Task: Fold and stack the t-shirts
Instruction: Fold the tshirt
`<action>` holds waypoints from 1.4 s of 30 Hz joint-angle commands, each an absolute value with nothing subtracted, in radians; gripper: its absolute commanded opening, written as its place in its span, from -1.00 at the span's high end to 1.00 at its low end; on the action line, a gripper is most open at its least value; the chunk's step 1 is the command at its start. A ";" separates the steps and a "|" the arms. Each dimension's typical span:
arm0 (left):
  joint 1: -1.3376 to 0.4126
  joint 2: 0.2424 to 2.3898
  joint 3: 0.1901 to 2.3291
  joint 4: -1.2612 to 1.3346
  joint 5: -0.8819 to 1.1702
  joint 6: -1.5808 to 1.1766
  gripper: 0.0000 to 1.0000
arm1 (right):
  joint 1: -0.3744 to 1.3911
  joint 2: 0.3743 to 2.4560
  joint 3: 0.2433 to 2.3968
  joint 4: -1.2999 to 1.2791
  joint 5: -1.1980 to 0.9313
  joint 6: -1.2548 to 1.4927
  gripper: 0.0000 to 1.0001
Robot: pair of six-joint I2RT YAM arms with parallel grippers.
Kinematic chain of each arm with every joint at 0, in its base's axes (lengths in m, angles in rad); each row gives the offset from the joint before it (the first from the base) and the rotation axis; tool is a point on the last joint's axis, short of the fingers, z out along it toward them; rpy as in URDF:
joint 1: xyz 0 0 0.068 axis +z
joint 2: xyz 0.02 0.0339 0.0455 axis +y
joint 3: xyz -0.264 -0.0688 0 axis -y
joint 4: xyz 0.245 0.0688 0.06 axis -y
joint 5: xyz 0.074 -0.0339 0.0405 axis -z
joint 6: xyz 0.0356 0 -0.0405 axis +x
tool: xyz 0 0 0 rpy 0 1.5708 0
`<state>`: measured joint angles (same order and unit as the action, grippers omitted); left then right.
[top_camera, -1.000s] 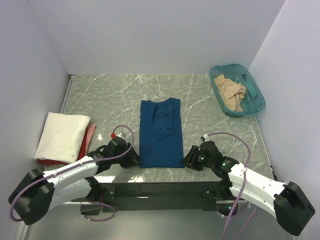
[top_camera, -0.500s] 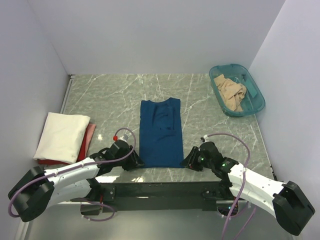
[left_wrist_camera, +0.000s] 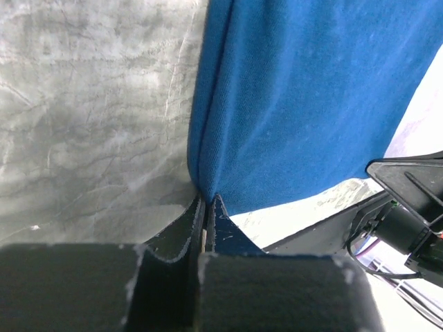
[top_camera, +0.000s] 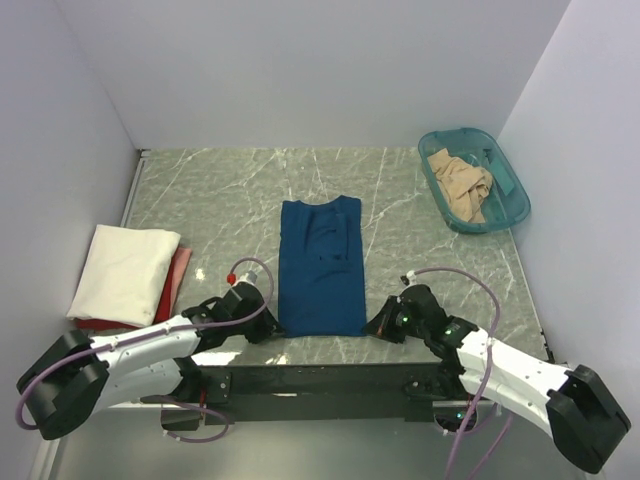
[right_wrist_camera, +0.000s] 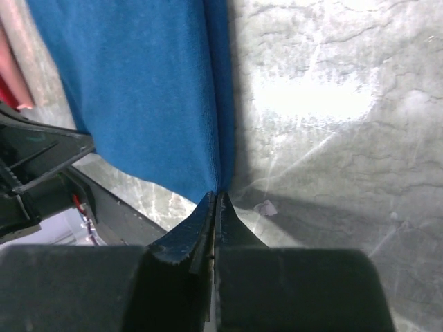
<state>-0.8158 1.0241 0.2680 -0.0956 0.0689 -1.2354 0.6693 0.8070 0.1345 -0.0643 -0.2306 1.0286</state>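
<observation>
A navy blue t-shirt (top_camera: 320,265) lies flat mid-table, folded into a long narrow strip. My left gripper (top_camera: 272,325) sits at its near left corner, and in the left wrist view the gripper (left_wrist_camera: 206,200) is shut with the blue hem (left_wrist_camera: 304,97) pinched at its tips. At the near right corner my right gripper (top_camera: 372,325) is likewise shut (right_wrist_camera: 215,197) on the folded edge of the shirt (right_wrist_camera: 138,90). A folded cream-white t-shirt (top_camera: 125,272) rests at the left. A crumpled tan t-shirt (top_camera: 460,185) lies in the tub.
The teal plastic tub (top_camera: 515,205) stands at the back right corner. A red cloth (top_camera: 178,275) shows under the cream-white shirt. White walls close in the table on three sides. The dark front rail (top_camera: 320,378) runs just below both grippers.
Both grippers slid in a little toward the navy shirt's near corners and went from open to shut on the cloth. The shirt itself has not moved.
</observation>
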 commanded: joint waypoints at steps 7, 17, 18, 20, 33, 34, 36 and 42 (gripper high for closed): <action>-0.897 0.921 0.288 -0.201 0.008 -1.276 0.99 | 0.667 0.631 0.077 -0.132 -0.276 1.035 1.00; -1.081 0.781 0.294 -0.297 -0.101 -1.391 0.99 | 0.716 0.287 0.075 -0.363 -0.259 1.062 1.00; -1.095 0.773 0.308 -0.323 -0.116 -1.400 0.99 | 0.715 0.264 0.081 -0.385 -0.255 1.060 1.00; -1.121 0.758 0.322 -0.347 -0.149 -1.411 0.99 | 0.715 0.209 0.107 -0.448 -0.238 1.051 1.00; -1.082 0.762 0.560 -0.502 -0.273 -1.286 0.99 | 0.715 0.336 0.376 -0.525 -0.080 0.937 1.00; -1.042 0.775 0.574 -0.499 -0.253 -1.264 0.99 | 0.713 0.386 0.412 -0.517 -0.071 0.928 1.00; -0.996 0.810 0.612 -0.479 -0.226 -1.200 0.99 | 0.713 0.443 0.451 -0.496 -0.052 0.911 1.00; -0.776 0.929 0.718 -0.422 -0.083 -1.034 0.99 | 0.663 0.678 0.623 -0.428 -0.028 0.827 1.00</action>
